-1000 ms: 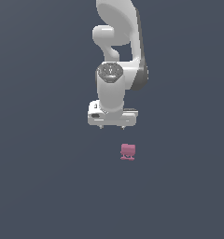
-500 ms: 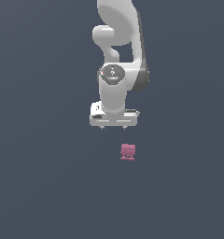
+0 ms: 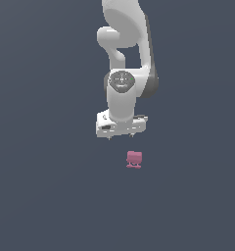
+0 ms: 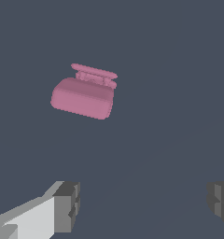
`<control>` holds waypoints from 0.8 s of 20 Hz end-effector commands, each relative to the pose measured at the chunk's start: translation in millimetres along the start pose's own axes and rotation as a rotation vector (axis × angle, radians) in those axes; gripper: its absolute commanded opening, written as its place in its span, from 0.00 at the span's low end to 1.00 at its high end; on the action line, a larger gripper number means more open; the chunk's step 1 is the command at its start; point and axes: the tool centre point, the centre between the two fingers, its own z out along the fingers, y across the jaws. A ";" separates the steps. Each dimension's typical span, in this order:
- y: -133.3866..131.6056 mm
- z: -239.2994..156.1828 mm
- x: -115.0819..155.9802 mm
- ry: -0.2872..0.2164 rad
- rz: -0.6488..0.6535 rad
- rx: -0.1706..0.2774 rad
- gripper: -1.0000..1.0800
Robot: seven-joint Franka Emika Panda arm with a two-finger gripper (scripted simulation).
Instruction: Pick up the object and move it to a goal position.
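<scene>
Pink object (image 4: 83, 95) lies free, stubs away from the wide-apart claw (image 4: 142, 205), long axis crosswise.

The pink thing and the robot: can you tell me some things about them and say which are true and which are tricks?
1. The gripper is holding the pink object. False: they are apart, and the gripper holds nothing.
2. The gripper is open. True: the wrist view shows its fingers spread wide.
3. There are two pink objects. False: only one.
4. The arm is white. True.
</scene>
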 end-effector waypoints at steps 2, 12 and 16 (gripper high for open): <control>-3.3 2.7 5.7 0.001 -0.090 -0.005 0.96; -15.3 12.0 25.5 0.004 -0.403 -0.018 0.96; -20.2 15.6 33.3 0.005 -0.529 -0.022 0.96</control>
